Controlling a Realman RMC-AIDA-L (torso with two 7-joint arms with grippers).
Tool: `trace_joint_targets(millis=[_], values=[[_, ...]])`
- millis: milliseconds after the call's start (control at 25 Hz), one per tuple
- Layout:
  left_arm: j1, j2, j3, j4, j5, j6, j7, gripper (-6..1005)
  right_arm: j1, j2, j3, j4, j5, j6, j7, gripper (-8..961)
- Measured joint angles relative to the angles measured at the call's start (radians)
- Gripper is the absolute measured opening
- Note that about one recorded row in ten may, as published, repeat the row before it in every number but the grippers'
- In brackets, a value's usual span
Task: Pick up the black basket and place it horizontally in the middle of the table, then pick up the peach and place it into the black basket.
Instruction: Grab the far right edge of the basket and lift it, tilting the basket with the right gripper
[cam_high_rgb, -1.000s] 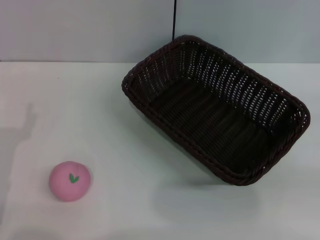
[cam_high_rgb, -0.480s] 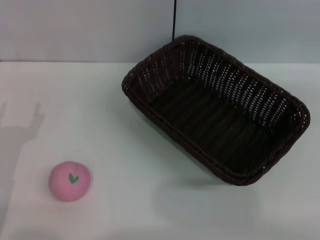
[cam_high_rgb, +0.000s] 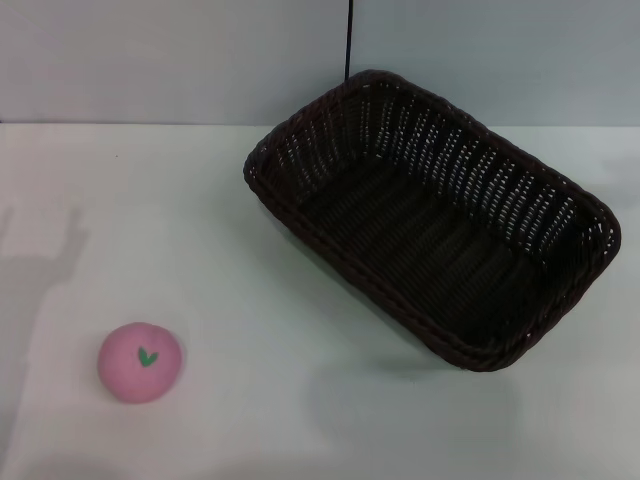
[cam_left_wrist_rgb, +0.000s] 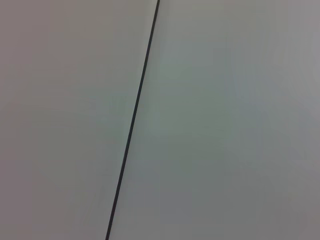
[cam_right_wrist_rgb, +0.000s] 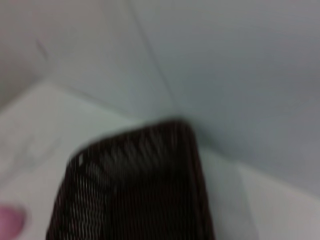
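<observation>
Nothing on the table (cam_high_rgb: 250, 400) has moved; only a faint shadow at far left shifted. The basket (cam_high_rgb: 430, 215) sits diagonally, right of centre; the peach (cam_high_rgb: 139, 361) front-left, well apart. Neither gripper shows, but both are open. A one-sided rim grab could tilt the basket.

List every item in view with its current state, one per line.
black basket: upright, open side up, empty, set diagonally on the right half of the table, not held.
peach: on the table at the near left, apart from the basket, leaf mark up, not held.
table: white top carrying both items.
left hand, right hand: neither in view.
</observation>
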Motion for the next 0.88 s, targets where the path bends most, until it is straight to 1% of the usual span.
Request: trace_joint_targets(millis=[40, 80, 120, 240, 280, 400, 480, 560, 640, 680, 720, 760, 800, 880], values=[[0.001, 0.000, 0.000, 0.002, 0.000, -0.001, -0.011, 852, 0.006, 0.001, -0.027, 0.003, -0.012, 0.004, 0.006, 801], [0.001, 0.000, 0.000, 0.002, 0.000, -0.001, -0.011, 851, 0.013, 0.006, -0.103, 0.015, -0.029, 0.031, 0.018, 801], [0.001, 0.000, 0.000, 0.002, 0.000, -0.001, -0.011, 851, 0.013, 0.006, -0.103, 0.015, -0.029, 0.031, 0.018, 801], [0.001, 0.000, 0.000, 0.005, 0.000, -0.003, -0.025, 851, 0.017, 0.017, -0.184, 0.033, -0.037, 0.080, 0.032, 801], [0.001, 0.000, 0.000, 0.005, 0.000, -0.003, -0.025, 851, 0.022, 0.025, -0.217, 0.047, -0.039, 0.099, 0.035, 801], [0.004, 0.000, 0.001, 0.005, 0.000, -0.004, -0.031, 851, 0.027, 0.030, -0.237, 0.059, -0.040, 0.110, 0.036, 800], [0.004, 0.000, 0.001, 0.005, 0.000, -0.004, -0.031, 851, 0.029, 0.033, -0.272, 0.077, -0.043, 0.133, 0.037, 800], [0.004, 0.000, 0.001, 0.005, 0.000, -0.004, -0.031, 851, 0.029, 0.034, -0.283, 0.084, -0.045, 0.142, 0.037, 800], [0.004, 0.000, 0.000, 0.005, 0.000, -0.004, -0.031, 851, 0.029, 0.039, -0.294, 0.093, -0.051, 0.161, 0.037, 796], [0.004, 0.000, 0.000, 0.005, 0.000, -0.004, -0.031, 850, 0.029, 0.048, -0.301, 0.102, -0.055, 0.174, 0.033, 793], [0.004, 0.000, 0.000, 0.005, 0.000, -0.002, -0.031, 850, 0.029, 0.048, -0.301, 0.102, -0.055, 0.174, 0.033, 791], [0.004, 0.000, 0.000, 0.005, 0.000, -0.002, -0.031, 850, 0.027, 0.058, -0.315, 0.112, -0.058, 0.189, 0.031, 789], [0.004, 0.000, 0.003, 0.005, 0.000, 0.001, -0.031, 850, 0.027, 0.058, -0.315, 0.112, -0.058, 0.189, 0.031, 787], [0.004, 0.000, 0.003, 0.005, 0.000, 0.001, -0.031, 850, 0.025, 0.072, -0.334, 0.140, -0.073, 0.229, 0.030, 782]])
